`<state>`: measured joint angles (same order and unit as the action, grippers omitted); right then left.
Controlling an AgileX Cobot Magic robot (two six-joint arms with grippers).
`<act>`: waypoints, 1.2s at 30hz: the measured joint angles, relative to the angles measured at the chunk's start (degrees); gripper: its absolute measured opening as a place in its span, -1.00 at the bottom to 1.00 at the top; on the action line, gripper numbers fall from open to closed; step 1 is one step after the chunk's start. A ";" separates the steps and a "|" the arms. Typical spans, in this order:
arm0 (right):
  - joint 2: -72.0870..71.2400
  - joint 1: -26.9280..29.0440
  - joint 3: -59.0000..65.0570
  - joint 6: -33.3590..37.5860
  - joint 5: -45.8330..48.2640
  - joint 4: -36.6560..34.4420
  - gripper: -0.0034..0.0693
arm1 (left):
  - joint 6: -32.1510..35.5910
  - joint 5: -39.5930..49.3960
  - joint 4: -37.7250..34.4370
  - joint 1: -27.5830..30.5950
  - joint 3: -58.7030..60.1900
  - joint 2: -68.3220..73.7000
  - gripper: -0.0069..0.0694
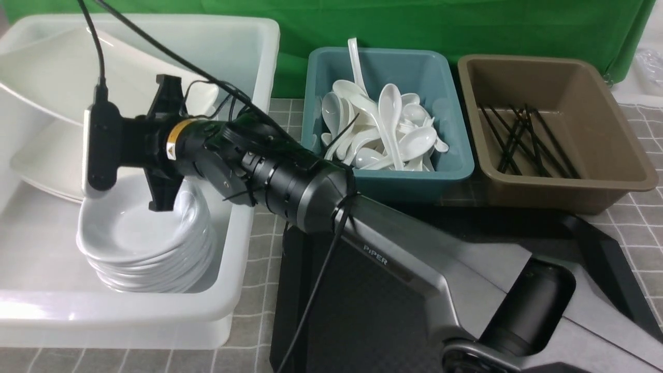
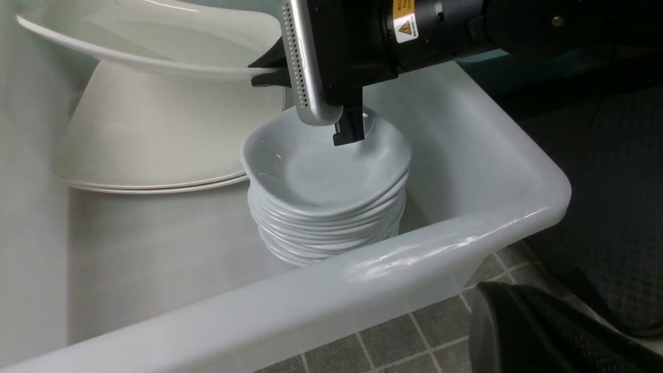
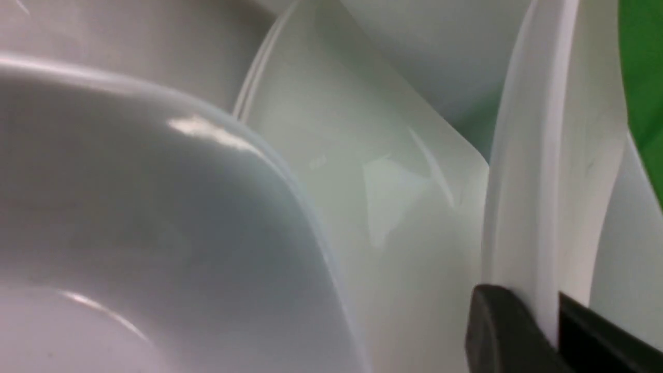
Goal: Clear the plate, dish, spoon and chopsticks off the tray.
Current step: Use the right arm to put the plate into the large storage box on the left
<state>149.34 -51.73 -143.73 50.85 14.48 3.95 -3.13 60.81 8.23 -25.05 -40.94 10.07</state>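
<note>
Pinched at its rim by the right claw, the tilted plate may be dropped onto the stacked dishes.

A wrinkled green fabric backdrop hangs across the top of the front view, from centre to the upper right corner, its lower edge reaching the surface behind. The surface is covered by a grey cloth printed with thin pale grid lines, showing at the right edge, lower left and centre of that view. The same grid fills part of the bottom of the left wrist view. A blurred sliver of green sits at the upper right of the right wrist view. Light is bright and even.
</note>
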 joint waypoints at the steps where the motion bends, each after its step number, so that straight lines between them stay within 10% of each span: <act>1: 0.01 0.00 0.00 0.00 0.00 0.00 -0.75 | 0.00 0.00 -0.09 0.00 0.00 0.00 -0.79; 22: 0.39 0.00 -0.11 -0.19 -1.54 0.30 -0.50 | 2.78 0.00 -4.22 0.00 0.00 0.00 -0.79; 36: -2.15 -0.28 -0.51 -3.30 4.42 0.43 0.19 | 4.42 -0.05 -4.91 0.00 0.00 0.00 -0.79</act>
<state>147.19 -52.02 -144.24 47.56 18.90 4.38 1.29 60.76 3.32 -25.05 -40.94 10.07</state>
